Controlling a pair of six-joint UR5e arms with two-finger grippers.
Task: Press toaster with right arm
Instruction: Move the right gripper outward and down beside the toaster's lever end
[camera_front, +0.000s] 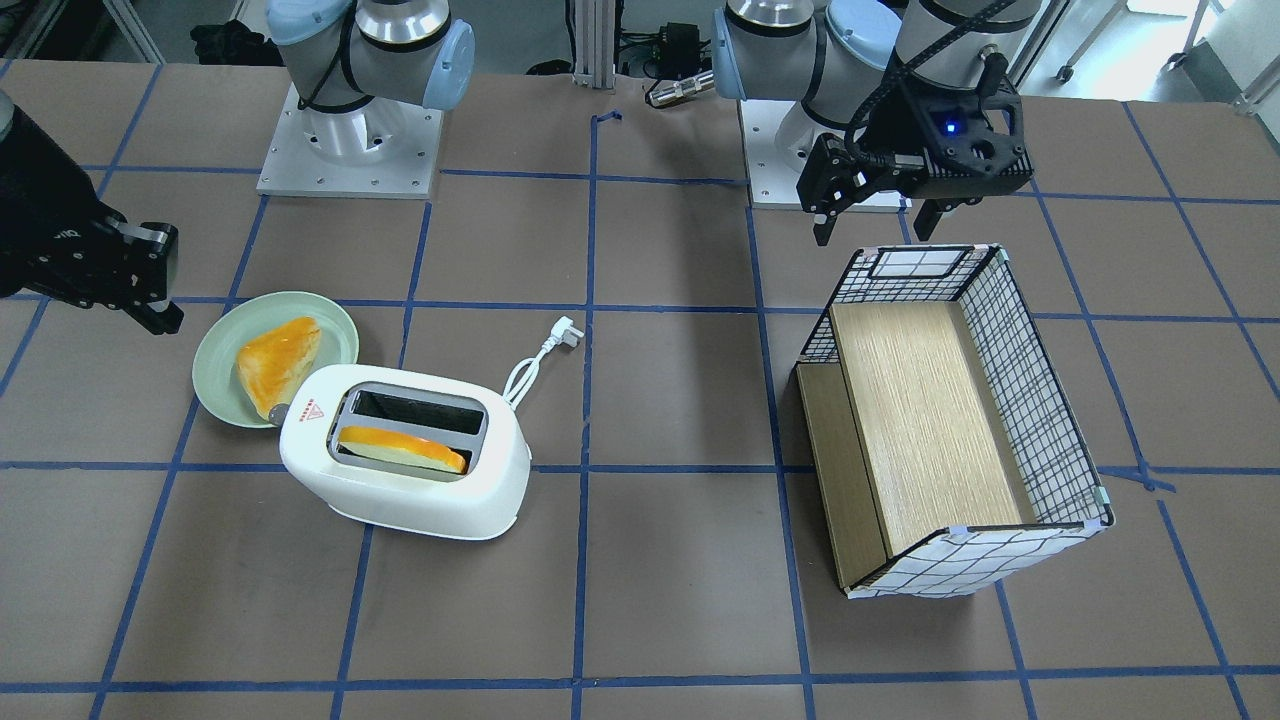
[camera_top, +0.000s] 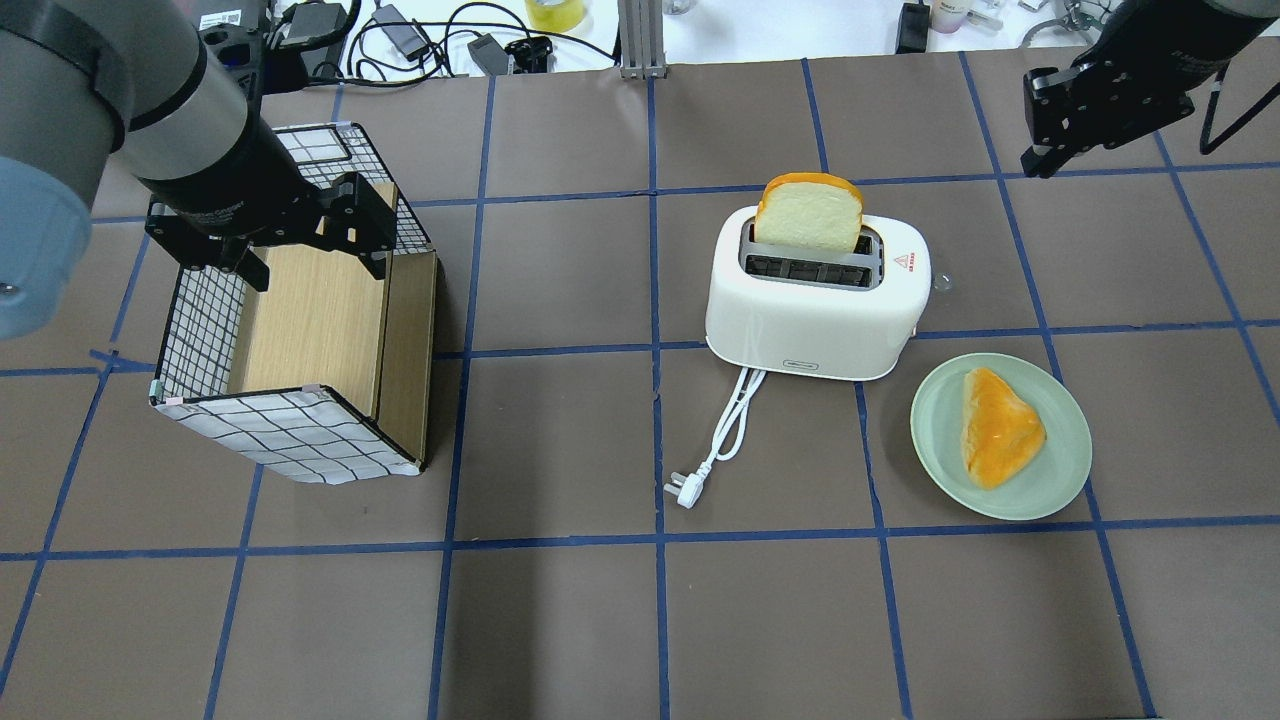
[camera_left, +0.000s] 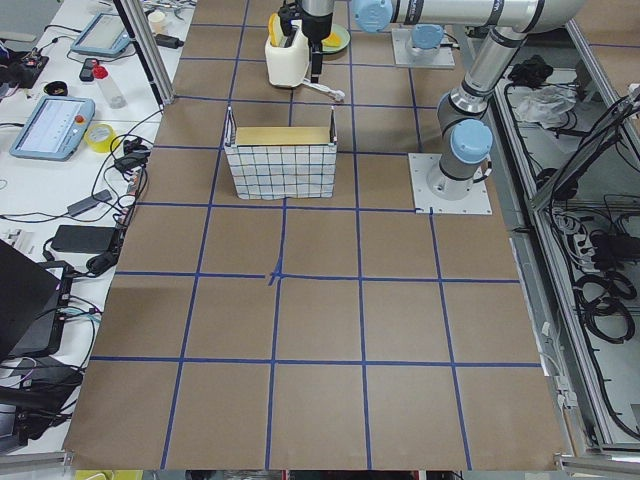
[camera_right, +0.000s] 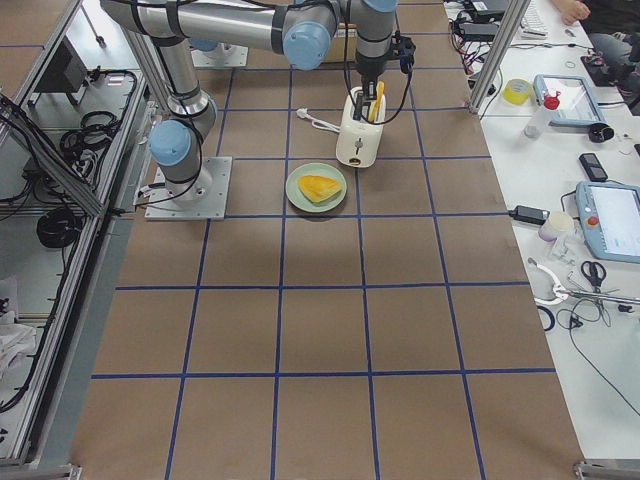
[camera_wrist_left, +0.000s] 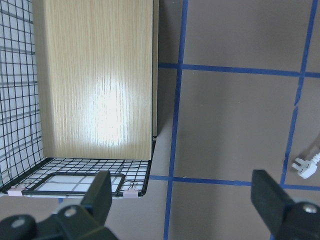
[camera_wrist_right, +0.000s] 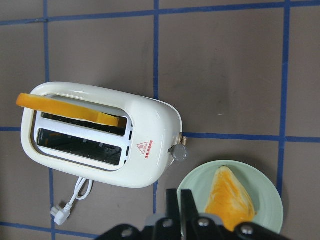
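The white toaster (camera_top: 815, 300), a bread slice (camera_top: 808, 212) standing in one slot, is pictured right of centre in the overhead frame. The right gripper (camera_top: 1038, 160) is held well apart at the upper right, fingers closed narrowly together, the grey lever knob (camera_wrist_right: 178, 152) untouched.

Toaster (camera_right: 358, 140) upper centre, one slice (camera_right: 376, 102) upright in a slot, white cord (camera_right: 318, 122) at its left. Green plate (camera_right: 296, 188) with bread piece (camera_right: 320, 187) just below it. Right arm (camera_right: 230, 24) spans the top, wrist ending above the toaster.
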